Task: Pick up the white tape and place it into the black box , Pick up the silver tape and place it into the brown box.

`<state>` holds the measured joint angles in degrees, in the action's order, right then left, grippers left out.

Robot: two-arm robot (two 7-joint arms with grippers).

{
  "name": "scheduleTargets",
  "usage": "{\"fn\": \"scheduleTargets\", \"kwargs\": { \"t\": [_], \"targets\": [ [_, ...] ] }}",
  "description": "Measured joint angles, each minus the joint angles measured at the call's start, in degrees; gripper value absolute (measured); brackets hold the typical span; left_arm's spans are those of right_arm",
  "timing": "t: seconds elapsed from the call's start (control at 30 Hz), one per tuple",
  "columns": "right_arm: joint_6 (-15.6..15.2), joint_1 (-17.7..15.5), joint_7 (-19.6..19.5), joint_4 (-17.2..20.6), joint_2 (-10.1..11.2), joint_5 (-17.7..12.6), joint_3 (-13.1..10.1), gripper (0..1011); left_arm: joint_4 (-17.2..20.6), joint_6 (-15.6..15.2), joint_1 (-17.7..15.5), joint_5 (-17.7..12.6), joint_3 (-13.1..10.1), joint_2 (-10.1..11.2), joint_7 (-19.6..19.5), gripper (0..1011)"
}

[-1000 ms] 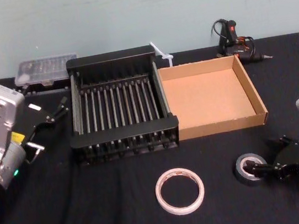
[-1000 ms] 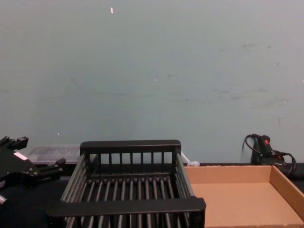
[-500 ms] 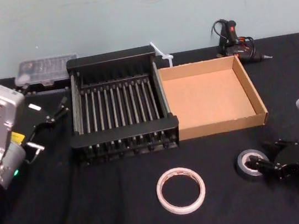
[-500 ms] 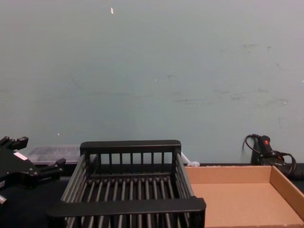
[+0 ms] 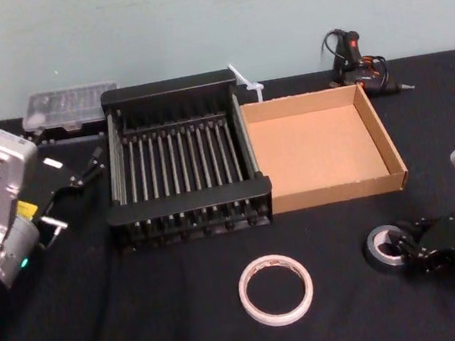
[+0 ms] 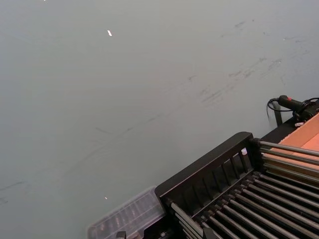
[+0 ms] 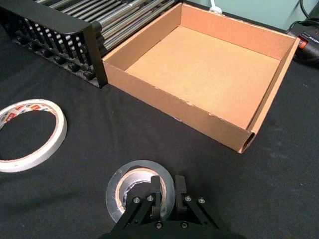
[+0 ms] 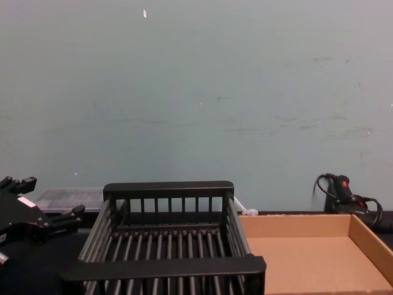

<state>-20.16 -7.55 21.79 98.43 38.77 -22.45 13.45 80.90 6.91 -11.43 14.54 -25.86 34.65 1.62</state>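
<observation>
The silver tape (image 7: 134, 186) lies flat on the black table at the front right, a short way in front of the brown box (image 7: 174, 107). My right gripper (image 7: 167, 191) is shut on its wall, one finger inside the core and one outside; in the head view the right gripper (image 5: 407, 251) sits at the right side of the silver tape (image 5: 382, 246). The white tape (image 5: 276, 289) lies flat at the front centre, untouched. Behind it stands the black box (image 5: 189, 201), with the brown box (image 5: 332, 192) against its right side. My left gripper (image 5: 78, 191) hangs open left of the black box.
A clear plastic parts case (image 5: 61, 105) sits behind the black box at the back left. A glue gun with its cable (image 5: 355, 55) lies at the back right, and a white cable tie (image 5: 246, 81) sits behind the boxes. A teal wall closes off the back.
My right gripper's fingers have closed from wide open onto the silver tape's wall, and the roll has slid slightly right. The left arm has not moved.
</observation>
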Motion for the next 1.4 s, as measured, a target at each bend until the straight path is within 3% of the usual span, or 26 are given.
{"fn": "scheduleTargets", "kwargs": {
  "t": [0.57, 0.9, 1.4],
  "targets": [
    [0.3, -0.1, 0.3, 0.1, 0.1, 0.0, 0.0, 171, 0.0, 0.0, 0.0, 0.0, 0.0, 0.0, 0.0, 1001],
    [1.5, -0.7, 0.6, 1.4, 0.0, -2.1, -1.6, 170, 0.0, 0.0, 0.0, 0.0, 0.0, 0.0, 0.0, 1001],
    [2.7, 3.7, -1.9, 0.8, -2.4, -3.2, -2.3, 170, 0.0, 0.0, 0.0, 0.0, 0.0, 0.0, 0.0, 1001]
  ]
}}
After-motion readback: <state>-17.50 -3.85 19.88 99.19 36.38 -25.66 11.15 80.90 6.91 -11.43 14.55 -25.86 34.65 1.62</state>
